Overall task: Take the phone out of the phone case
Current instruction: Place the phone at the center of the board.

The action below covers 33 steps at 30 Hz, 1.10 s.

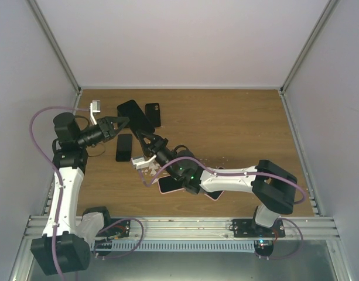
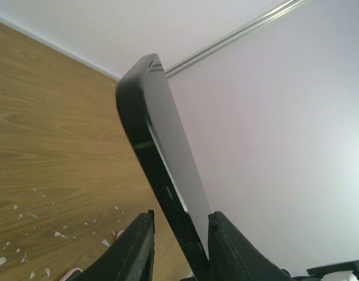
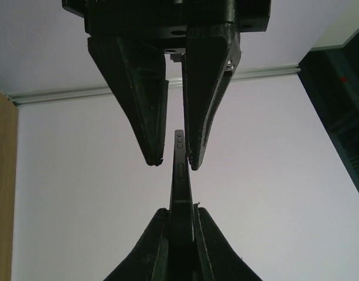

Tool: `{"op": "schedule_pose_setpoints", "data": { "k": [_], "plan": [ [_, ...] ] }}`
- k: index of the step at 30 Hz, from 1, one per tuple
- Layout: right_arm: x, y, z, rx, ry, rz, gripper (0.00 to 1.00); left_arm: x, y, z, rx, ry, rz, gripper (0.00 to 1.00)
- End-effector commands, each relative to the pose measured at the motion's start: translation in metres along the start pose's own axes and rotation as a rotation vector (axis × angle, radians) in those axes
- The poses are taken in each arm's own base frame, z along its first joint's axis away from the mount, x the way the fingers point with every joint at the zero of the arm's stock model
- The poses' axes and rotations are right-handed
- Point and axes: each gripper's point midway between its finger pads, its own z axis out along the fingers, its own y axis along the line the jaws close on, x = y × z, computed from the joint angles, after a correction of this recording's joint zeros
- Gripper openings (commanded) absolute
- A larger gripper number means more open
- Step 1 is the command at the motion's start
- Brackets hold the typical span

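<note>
- The phone [image 2: 180,175] sits inside its black phone case [image 2: 131,111]. The pair is held in the air above the table [image 1: 238,129], spanning the gap between the two arms and resting on nothing.
- The case rim wraps the whole visible edge. No corner appears to have lifted, so the separation is judged not yet started.
- The right gripper [image 3: 181,212] is pressed together on one end of the slab, with one finger on each broad face. This is the anchoring hold.
- The left gripper [image 2: 182,215] straddles the opposite end. One finger lies against the slab and a thin gap shows beside the other, so this is not yet a firm pinch.
- Recommended: seat the left fingers on the case rim only, at a corner and off the screen. A grip across both faces would clamp the phone into the case.
- Recommended: keep the right hold fixed and peel the corner back away from the screen, then work along the long edge. Do not pull straight outward.
- Caution: the right hold is narrow and close to the end, so twisting may let the slab pivot or slip.
- Caution: two loose black handsets [image 1: 124,147] and pink cases [image 1: 170,186] lie on the table nearby, where a dropped phone may strike them.
</note>
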Motion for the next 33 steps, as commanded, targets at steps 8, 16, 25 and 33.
{"op": "schedule_pose_setpoints", "data": {
  "k": [8, 16, 25, 33],
  "plan": [
    [0.008, -0.052, -0.009, 0.173, 0.047, 0.105, 0.10, -0.008, 0.007, 0.006, 0.026, -0.006, 0.010, 0.00],
    [0.040, -0.042, -0.010, 0.120, 0.120, 0.117, 0.56, -0.023, 0.020, 0.017, 0.007, 0.005, 0.051, 0.00],
    [0.098, -0.015, -0.016, -0.065, 0.291, 0.256, 1.00, -0.028, 0.053, 0.037, -0.017, 0.070, 0.107, 0.00],
    [0.176, 0.026, -0.039, -0.305, 0.522, 0.575, 1.00, -0.006, 0.093, 0.055, -0.012, 0.180, 0.133, 0.00]
  ]
}}
